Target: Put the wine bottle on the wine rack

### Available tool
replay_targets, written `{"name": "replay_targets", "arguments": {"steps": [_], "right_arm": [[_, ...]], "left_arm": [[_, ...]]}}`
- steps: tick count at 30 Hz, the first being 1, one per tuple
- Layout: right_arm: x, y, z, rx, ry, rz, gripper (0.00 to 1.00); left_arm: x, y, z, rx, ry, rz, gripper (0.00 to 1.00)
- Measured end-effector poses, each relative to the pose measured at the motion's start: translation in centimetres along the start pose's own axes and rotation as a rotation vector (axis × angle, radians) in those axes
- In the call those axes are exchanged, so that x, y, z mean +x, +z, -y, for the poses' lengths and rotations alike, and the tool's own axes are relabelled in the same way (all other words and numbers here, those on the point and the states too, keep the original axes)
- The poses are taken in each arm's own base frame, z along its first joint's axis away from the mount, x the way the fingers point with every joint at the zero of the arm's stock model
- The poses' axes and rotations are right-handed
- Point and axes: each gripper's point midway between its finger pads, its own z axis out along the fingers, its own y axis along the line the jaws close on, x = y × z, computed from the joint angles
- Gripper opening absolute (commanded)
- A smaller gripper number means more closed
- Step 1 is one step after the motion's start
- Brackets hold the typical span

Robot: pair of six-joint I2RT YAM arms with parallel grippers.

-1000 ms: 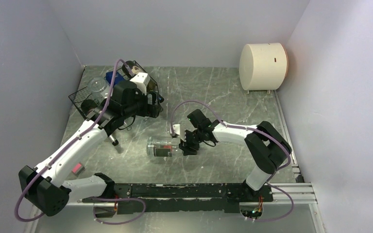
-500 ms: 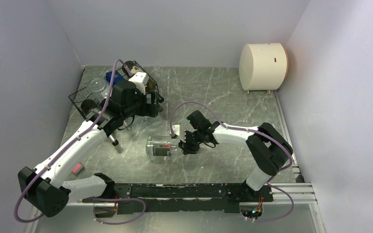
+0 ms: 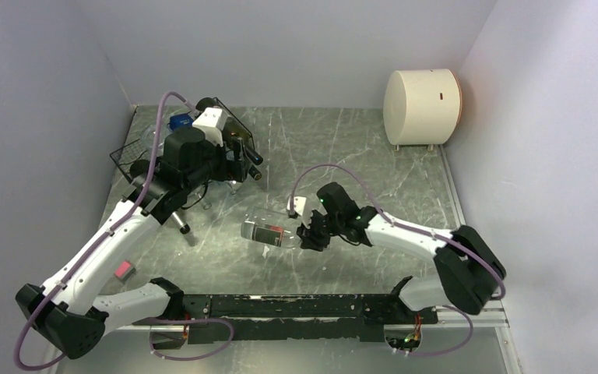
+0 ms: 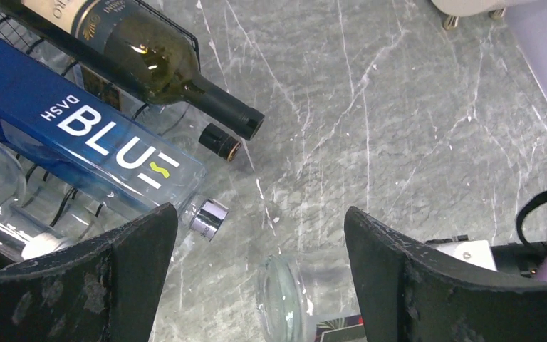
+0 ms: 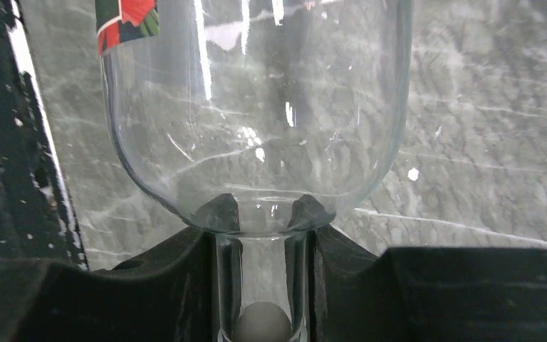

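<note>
Where its jaws stood wider a second ago, the right gripper (image 5: 263, 214) is now clamped on the neck of the wine bottle (image 3: 267, 232), which has been shifted slightly near the scene's middle. The left gripper (image 4: 260, 239), jaws apart, is held by the wine rack (image 3: 128, 160) at far left.

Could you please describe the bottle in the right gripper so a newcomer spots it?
From the black wine rack at far left, look right to the centre. A clear bottle is sideways there, neck clamped in the right gripper. Every other bottle sits in the rack.
</note>
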Motion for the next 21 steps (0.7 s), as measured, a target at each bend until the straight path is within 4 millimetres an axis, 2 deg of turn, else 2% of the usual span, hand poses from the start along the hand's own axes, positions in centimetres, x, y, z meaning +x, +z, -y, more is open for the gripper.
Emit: {"name": "replay_targets", "arguments": {"steps": [6,10,17,21], "right_arm": [[-3.1,-2.1,-0.7,0.022,0.017,0.133,0.0],[-5.4,-2.6,-1.6,0.012,0.032,0.215,0.0],[-9.6,-0.4,-6.0,-0.057,0.026,0.251,0.0],[-14.3,2.4,-7.1,-0.055,0.063,0.239,0.0]], "left_arm": [[-2.3,-1.5,-0.1,-0.013,0.0,0.063,0.91],[-5.7,-3.7,-0.1,-0.026,0.014,0.154,0.92],[-12.9,-9.6,0.2,-0.033,0.037,0.362,0.93],[-16.1,-13.1,-0.2,-0.056,0.02,0.471,0.91]]}}
